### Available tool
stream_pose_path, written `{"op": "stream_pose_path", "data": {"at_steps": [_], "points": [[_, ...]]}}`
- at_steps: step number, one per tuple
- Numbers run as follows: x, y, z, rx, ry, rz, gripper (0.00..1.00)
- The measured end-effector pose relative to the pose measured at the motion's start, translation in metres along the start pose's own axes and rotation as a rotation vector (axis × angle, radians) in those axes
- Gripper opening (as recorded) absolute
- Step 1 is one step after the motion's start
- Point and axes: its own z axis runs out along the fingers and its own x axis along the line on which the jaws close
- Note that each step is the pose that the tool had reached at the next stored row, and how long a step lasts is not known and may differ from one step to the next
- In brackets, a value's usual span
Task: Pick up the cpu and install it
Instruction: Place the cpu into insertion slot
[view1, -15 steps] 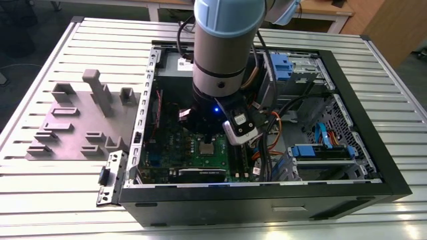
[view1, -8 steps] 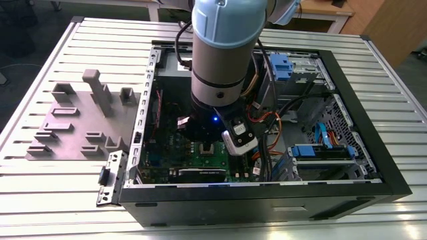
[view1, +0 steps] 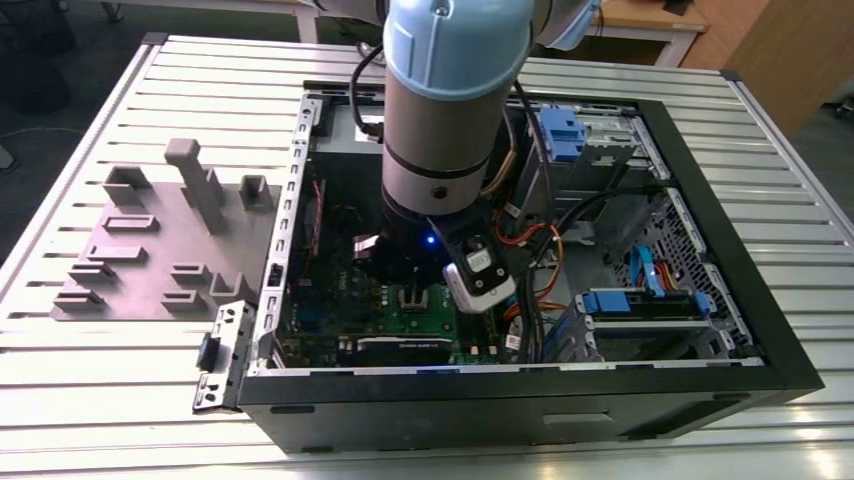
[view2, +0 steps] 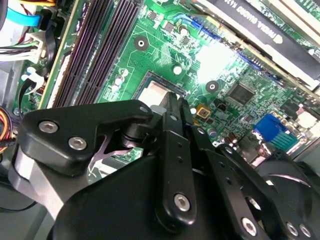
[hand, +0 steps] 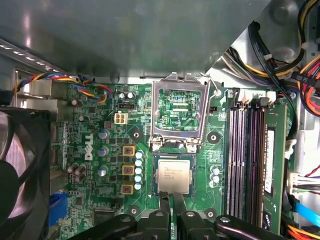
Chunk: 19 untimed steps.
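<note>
On the motherboard, beside the raised metal frame, the cpu lies flat — seemingly seated, frame not yet closed — gripper at its edge, fingers close together, pinching nothing

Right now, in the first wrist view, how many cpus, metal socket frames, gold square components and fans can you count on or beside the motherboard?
cpu: 1
socket frame: 1
gold square components: 3
fan: 1
Total: 6
</note>
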Motion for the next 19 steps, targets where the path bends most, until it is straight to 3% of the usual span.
{"op": "stream_pose_path", "data": {"at_steps": [4,9,17,19], "points": [[-0.0001,0.0012,0.0066,0.0000,0.0001,0.002,0.18],[-0.0003,0.0067,0.0111,-0.0003,-0.0001,0.010,0.43],[-0.0015,0.0079,0.0153,-0.0012,-0.0004,0.045,0.44],[-0.0023,0.0080,0.0169,-0.0011,-0.0001,0.045,0.49]]}}
